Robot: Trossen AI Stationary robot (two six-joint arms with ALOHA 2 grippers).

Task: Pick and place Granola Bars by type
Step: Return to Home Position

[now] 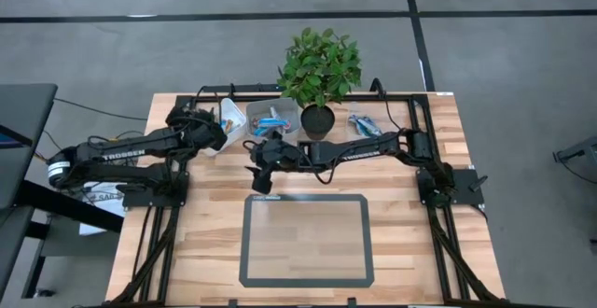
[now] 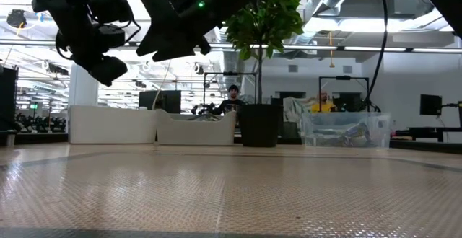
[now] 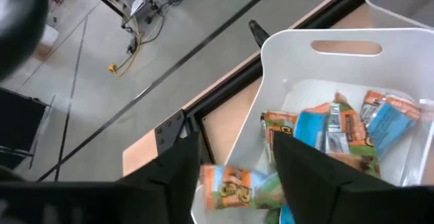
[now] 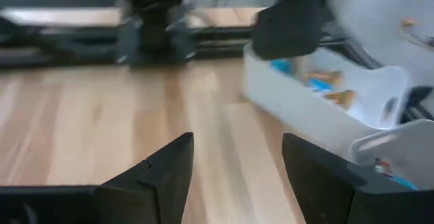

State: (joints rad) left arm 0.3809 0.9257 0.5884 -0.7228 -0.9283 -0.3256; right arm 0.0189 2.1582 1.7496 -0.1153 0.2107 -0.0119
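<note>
My left gripper (image 1: 220, 133) hangs over a white tub (image 3: 285, 54) at the table's far left and is letting go of an orange-wrapped granola bar (image 3: 234, 187). Several blue and orange bars (image 3: 339, 125) lie in that tub. A second white tub (image 1: 272, 117) beside it holds blue bars. A clear tub (image 1: 368, 123) right of the plant holds more bars. My right gripper (image 4: 237, 176) is open and empty above bare wood, near the table's middle (image 1: 260, 170). My left gripper has the orange-wrapped bar loose between its two opening fingers. The fingers come from above, slanting toward the table's far edge, and lie across the bar. The bar is just inside the tub's rim, above the bars on the tub's floor.
A potted plant (image 1: 319, 75) stands at the far middle between the tubs. A dark-framed mat (image 1: 306, 240) lies on the near half of the table. Black frame rails (image 1: 410, 103) run along the far edge and sides. People show in the room beyond (image 2: 232, 94).
</note>
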